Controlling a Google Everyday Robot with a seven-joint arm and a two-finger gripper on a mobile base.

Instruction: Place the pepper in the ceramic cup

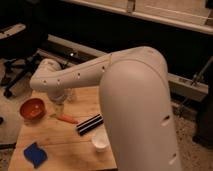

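Observation:
The pepper [66, 119] is a slim orange-red item lying on the wooden table [55, 145], right of the orange bowl. The ceramic cup [100, 141] is a small white round cup standing upright near the table's front right. My white arm sweeps across the view from the right. My gripper [58, 106] hangs down from the arm's end at the left, just above and behind the pepper's pale stem end. The cup stands apart from it, to the front right.
An orange bowl [33, 108] sits at the table's left. A black cylinder [89, 125] lies between pepper and cup. A blue cloth-like item [35, 154] lies at the front left. A clear bottle [68, 95] stands behind the gripper. An office chair [17, 55] stands back left.

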